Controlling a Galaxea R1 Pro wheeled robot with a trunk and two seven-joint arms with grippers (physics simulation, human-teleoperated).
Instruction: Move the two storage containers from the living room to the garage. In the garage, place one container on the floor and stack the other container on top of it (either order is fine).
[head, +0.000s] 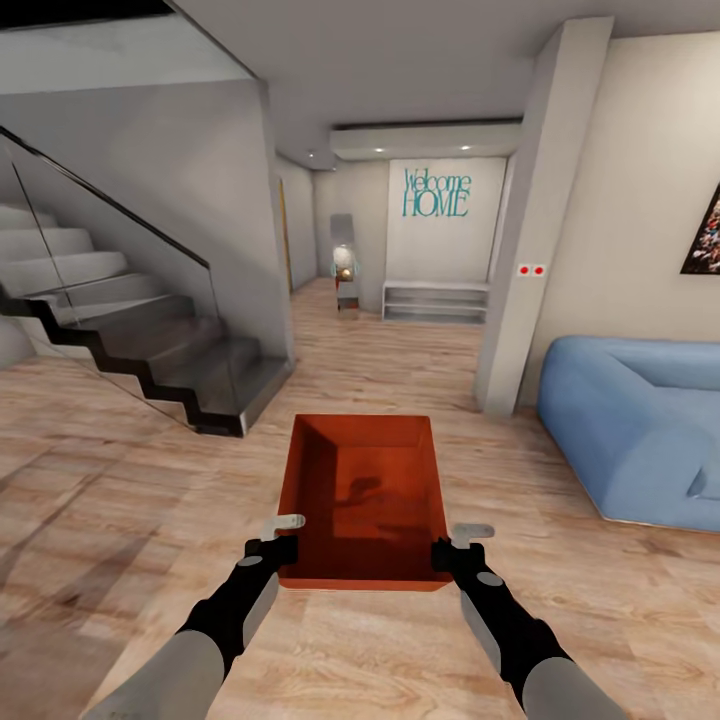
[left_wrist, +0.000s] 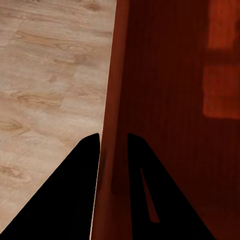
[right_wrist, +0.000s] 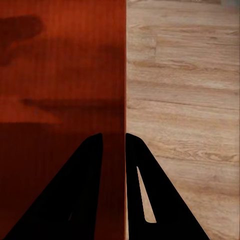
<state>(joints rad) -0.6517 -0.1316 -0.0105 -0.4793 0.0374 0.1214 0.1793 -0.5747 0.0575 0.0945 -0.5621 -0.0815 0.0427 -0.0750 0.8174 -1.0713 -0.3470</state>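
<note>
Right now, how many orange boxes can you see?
1. The storage container is held above the wood floor, with the left gripper on its left wall and the right gripper on its right. The other may be out of sight.

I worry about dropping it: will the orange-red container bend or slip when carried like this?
The container looks rigid: its walls stay straight in both grips. Empty, so probably light. Its smooth walls may slip, since each gripper pinches only one thin wall.
</note>
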